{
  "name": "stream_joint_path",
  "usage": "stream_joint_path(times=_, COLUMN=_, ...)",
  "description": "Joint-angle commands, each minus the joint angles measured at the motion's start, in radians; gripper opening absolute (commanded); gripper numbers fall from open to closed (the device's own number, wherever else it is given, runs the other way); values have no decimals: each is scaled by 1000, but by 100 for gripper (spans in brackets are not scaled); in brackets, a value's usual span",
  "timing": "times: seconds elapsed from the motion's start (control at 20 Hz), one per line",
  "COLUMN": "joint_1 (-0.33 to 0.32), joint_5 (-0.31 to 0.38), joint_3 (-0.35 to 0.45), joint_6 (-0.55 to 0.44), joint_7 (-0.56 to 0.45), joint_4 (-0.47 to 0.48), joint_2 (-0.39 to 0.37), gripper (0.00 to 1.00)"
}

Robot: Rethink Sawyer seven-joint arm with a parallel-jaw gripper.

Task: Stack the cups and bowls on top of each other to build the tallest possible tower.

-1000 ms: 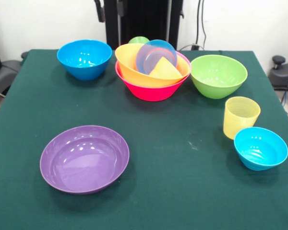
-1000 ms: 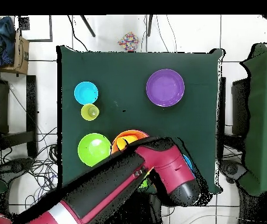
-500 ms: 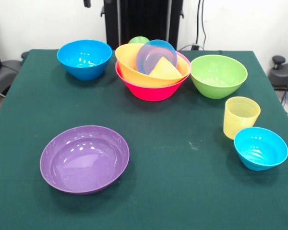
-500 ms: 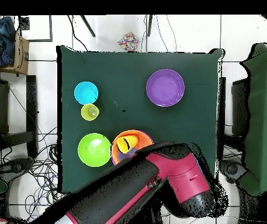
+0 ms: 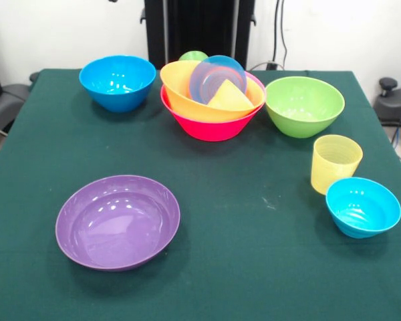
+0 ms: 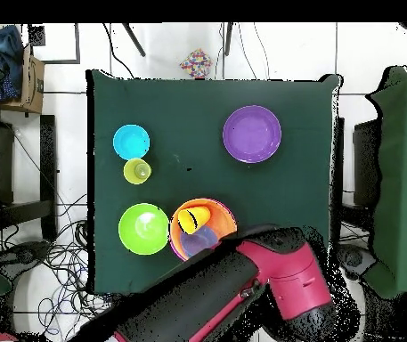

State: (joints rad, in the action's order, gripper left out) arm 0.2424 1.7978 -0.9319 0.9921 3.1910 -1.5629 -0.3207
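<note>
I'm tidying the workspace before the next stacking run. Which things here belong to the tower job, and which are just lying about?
Belong to the job:
- tower, pink bowl lowest
- purple bowl
- green bowl
- medium blue bowl
- small blue bowl
- ribbed yellow cup

Just lying about:
- colourful bundle on the floor beyond the table
- cardboard box beside the table
</note>
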Motion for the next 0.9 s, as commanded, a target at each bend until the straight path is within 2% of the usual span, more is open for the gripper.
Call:
stream_joint_path(times=0.05, joint_1=-30, joint_5=-34, joint_3=167, joint_6=-73, joint_7=-133, joint_4=-71, joint_2=7, gripper=100)
stream_joint_path(times=0.35, joint_1=-68, joint_5=-95, joint_3=218, joint_6=-141, joint_7=-237, joint_4=-116, joint_2=-3, gripper=100)
stream_joint_path(times=0.9, joint_1=-117, joint_5=-152, joint_3=298, joint_6=-230, joint_7=-383, joint_4=-183, joint_2=-20, gripper=100)
